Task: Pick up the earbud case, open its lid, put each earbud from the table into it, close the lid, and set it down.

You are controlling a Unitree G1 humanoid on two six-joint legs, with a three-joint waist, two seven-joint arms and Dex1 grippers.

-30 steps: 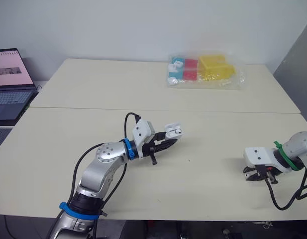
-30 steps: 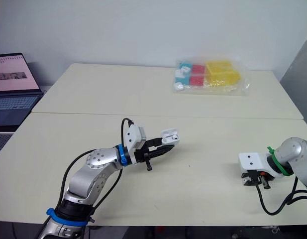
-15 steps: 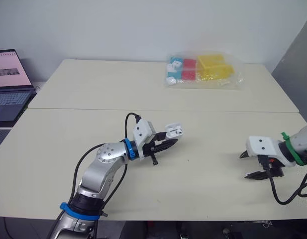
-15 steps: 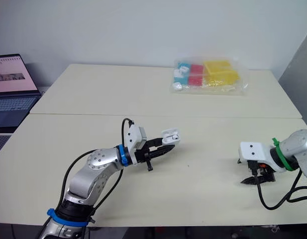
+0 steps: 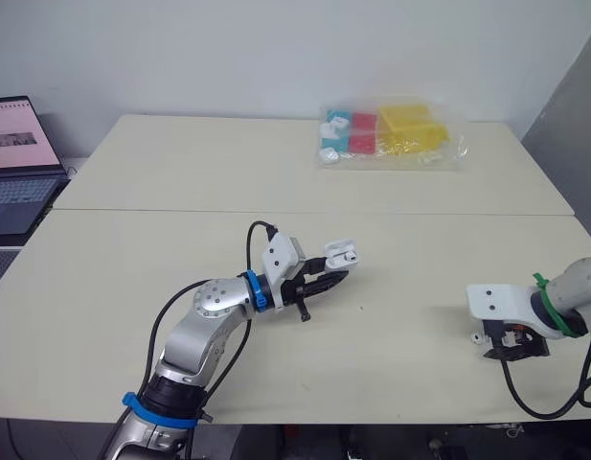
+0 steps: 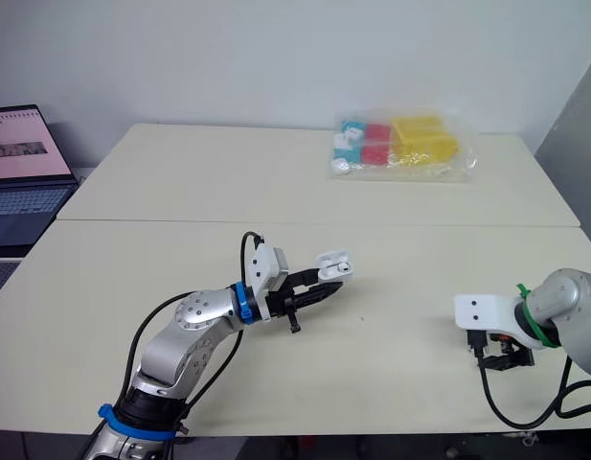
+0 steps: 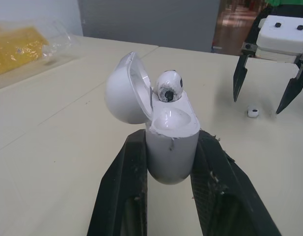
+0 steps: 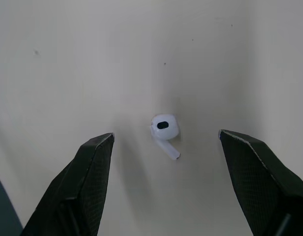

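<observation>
Near the centre of the head view, the bent left arm reaches forward, its left claw clamped on the earbud case, lid swung open, one earbud seated inside. At lower right, the right claw points down at the bench, fingers spread wide around the loose earbud.

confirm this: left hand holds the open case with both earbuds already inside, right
Not both. The left hand holds the open case with one earbud inside; the other earbud lies on the table, as the right wrist view shows.
</observation>
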